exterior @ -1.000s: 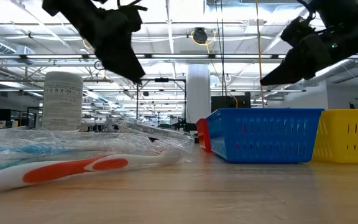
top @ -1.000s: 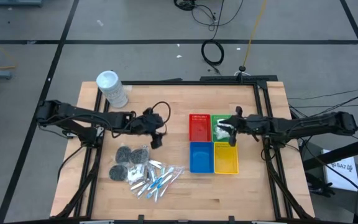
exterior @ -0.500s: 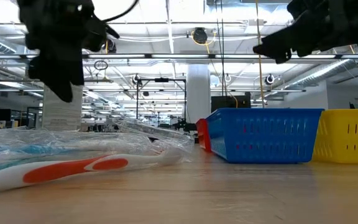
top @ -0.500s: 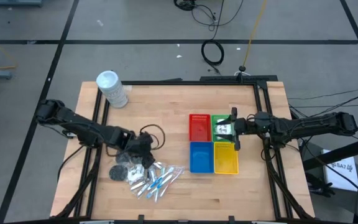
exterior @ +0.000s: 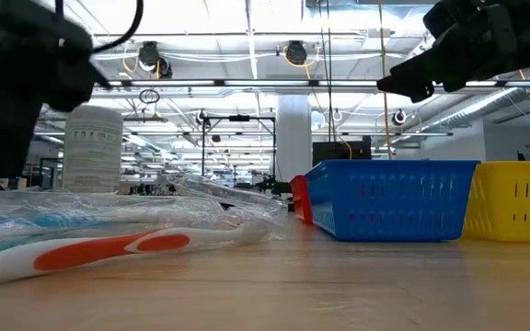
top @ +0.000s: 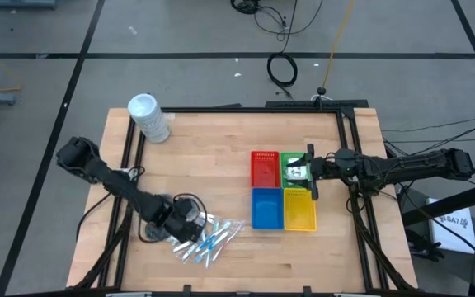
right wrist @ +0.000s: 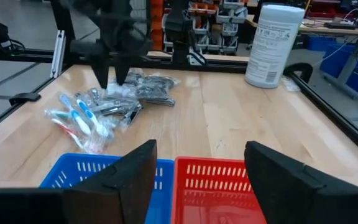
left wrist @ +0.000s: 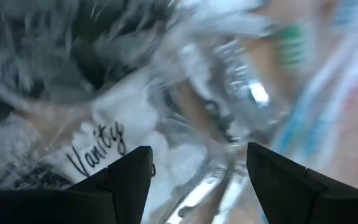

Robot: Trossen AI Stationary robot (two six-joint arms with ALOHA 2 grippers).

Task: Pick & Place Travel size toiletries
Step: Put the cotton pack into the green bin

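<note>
Left gripper (top: 185, 221), fingers spread and empty, is down on the toiletry pile (top: 198, 235) at the table's near left, a white packet (left wrist: 114, 146) between its fingers, apparently to grasp it. Right gripper (top: 309, 172), also spread and empty, hovers over the green tray (top: 289, 158), where a white packet (top: 297, 172) lies. Wooden table (top: 221, 132) stands in a bright workshop.

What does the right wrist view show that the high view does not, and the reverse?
Only the right wrist view shows the printed label on the tall white cylindrical tub and shelving beyond the table. Only the high view shows the green square tray and the yellow square tray. Both show the clear-wrapped blue-and-white sticks, the blue tray and the red tray.
</note>
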